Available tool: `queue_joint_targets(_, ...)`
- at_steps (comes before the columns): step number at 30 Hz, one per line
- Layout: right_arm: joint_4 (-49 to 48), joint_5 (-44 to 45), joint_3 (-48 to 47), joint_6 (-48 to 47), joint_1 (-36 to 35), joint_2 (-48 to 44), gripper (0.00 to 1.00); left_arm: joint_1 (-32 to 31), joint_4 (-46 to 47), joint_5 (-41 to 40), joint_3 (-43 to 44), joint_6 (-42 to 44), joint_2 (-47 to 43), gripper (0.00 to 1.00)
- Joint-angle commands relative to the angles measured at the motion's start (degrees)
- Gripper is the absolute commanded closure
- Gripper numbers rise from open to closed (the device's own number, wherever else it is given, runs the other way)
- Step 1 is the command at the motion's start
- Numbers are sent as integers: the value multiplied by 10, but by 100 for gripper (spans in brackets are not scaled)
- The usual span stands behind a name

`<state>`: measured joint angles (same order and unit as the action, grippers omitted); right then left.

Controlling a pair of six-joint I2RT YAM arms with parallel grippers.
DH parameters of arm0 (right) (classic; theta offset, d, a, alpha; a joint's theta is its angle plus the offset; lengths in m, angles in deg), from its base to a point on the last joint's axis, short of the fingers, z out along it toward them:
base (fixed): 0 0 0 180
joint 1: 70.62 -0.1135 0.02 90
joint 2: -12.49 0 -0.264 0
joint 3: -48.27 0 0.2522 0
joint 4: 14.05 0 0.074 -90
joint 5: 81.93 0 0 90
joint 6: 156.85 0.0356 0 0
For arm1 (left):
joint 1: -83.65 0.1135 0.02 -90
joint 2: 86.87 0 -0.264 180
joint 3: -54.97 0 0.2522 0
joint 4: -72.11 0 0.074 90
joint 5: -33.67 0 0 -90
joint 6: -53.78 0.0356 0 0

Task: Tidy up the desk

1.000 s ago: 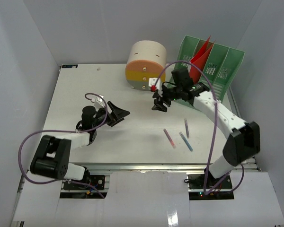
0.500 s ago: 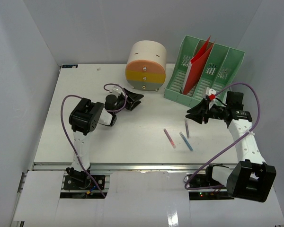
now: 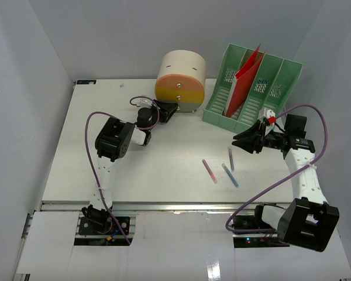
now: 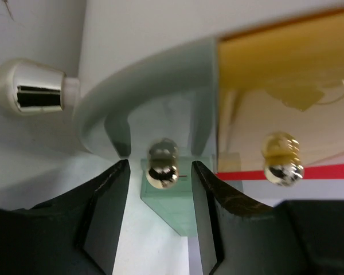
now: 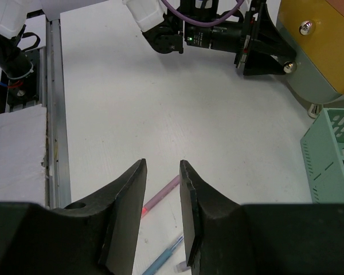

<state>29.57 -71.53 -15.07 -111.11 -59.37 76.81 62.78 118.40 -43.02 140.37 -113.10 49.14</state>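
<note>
Chrome knob [image 4: 162, 163] on the bottom drawer of the cream drawer unit [image 3: 181, 79] is sitting between the spread fingers of my left gripper [image 4: 157, 172], untouched, at the far side of the white desk [image 3: 93, 170]. My right gripper [image 5: 160, 172], only slightly open, is hovering near the loose pens [image 3: 209, 170]. I am judging that a shallow pinch risks slipping off the rounded knob, or dragging the whole unit forward.

White desk [image 3: 164, 170], cream drawer unit [image 3: 181, 63] banded orange-yellow, green slotted rack [image 3: 286, 73], red folder [image 3: 240, 88], seemingly pink pen [image 3: 209, 171]
</note>
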Motion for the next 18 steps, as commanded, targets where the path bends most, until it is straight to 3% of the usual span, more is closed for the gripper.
queue_joint_targets(1,-12,-19,5,5,5,-12,63,-8,-56,-16,44,-6,16,47)
queue_joint_targets(10,-11,-17,5,6,7,-17,63,-12,-83,-13,62,-5,20,58)
queue_joint_targets(18,-11,-13,5,6,8,-15,63,-12,-48,-5,17,-19,-2,77)
